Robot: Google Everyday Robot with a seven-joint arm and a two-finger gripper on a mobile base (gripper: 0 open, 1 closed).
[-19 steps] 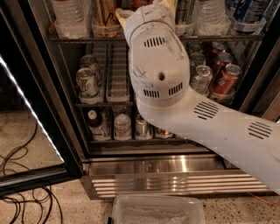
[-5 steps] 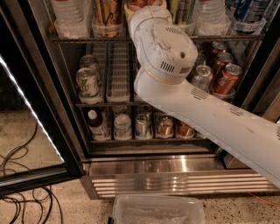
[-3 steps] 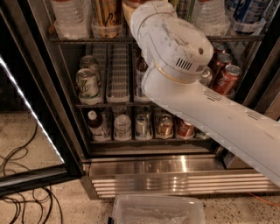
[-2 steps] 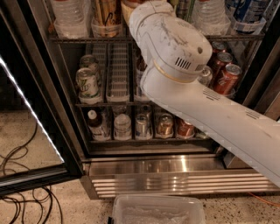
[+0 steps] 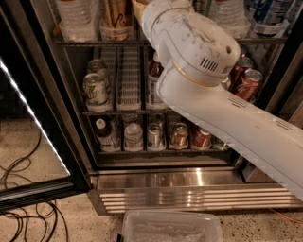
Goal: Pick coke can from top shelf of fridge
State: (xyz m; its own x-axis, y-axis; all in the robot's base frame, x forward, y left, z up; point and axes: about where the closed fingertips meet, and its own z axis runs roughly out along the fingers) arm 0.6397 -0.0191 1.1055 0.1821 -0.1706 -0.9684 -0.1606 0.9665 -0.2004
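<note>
A clear tub (image 5: pixel 170 229) sits at 6 o'clock before the fridge (image 5: pixel 189 182). The white arm (image 5: pixel 227 118) stretches from 4 o'clock to 12, its pincer (image 5: pixel 141 6) at the top shelf (image 5: pixel 85 42); wide or narrow, I cannot tell. A coke can (image 5: pixel 249 84) leans at 2 o'clock, one rack lower.

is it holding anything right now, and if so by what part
Cannot tell. The gripper is out of view above the picture's top edge, where the arm runs up in front of the top shelf, so any hold is hidden.
</note>
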